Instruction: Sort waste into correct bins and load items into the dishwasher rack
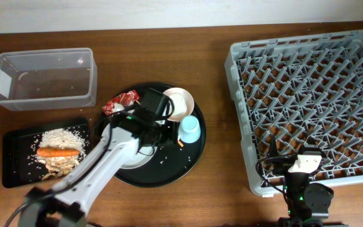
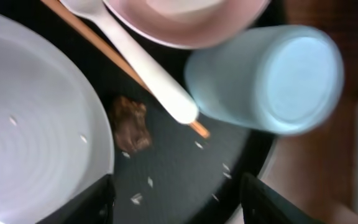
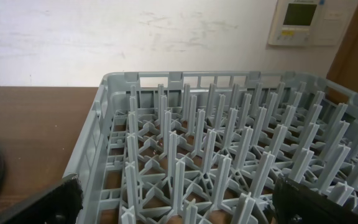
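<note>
– Brown lump (image 2: pixel 131 123), where?
– On round black tray (image 2: pixel 185 177), between plate (image 2: pixel 36 124) and blue cup (image 2: pixel 266 78). My left gripper (image 2: pixel 176 202) hovers near it, spread, empty. Right gripper (image 3: pixel 176 199) wide apart, empty, at rack (image 3: pixel 229 155) edge.

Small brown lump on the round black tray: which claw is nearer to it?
Left. The left claw hangs open just above the small brown lump. The right claw sits far off, at the near edge of the dishwasher rack.
</note>
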You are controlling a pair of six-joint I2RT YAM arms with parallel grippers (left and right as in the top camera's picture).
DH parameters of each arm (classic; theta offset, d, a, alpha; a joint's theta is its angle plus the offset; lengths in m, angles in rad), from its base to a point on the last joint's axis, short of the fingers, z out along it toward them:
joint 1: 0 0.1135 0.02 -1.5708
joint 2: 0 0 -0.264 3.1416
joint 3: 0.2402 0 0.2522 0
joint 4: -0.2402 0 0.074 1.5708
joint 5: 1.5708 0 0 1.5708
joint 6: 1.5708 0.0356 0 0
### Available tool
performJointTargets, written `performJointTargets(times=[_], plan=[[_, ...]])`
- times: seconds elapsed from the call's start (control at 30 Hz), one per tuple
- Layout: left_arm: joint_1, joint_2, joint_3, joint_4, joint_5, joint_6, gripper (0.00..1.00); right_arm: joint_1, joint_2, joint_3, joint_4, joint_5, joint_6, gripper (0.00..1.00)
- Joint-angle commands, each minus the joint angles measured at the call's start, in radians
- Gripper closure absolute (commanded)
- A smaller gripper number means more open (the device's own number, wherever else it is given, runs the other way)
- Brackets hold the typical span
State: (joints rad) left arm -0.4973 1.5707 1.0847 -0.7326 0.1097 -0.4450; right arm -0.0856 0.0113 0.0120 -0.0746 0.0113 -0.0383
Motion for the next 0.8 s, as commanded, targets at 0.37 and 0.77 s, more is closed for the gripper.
performJointTargets(times=[0.37, 0.77], plan=[[-0.018, 0.127, 0.009, 0.037, -0.151, 0.250, 0.37, -0.006, -0.004, -0.006, -0.005, 0.012, -0.006, 0.01], [-0.018, 0.149, 0.007, 0.029, -0.127, -0.100, 0.37, -0.006, -0.004, -0.006, -0.005, 0.012, -0.006, 0.01]])
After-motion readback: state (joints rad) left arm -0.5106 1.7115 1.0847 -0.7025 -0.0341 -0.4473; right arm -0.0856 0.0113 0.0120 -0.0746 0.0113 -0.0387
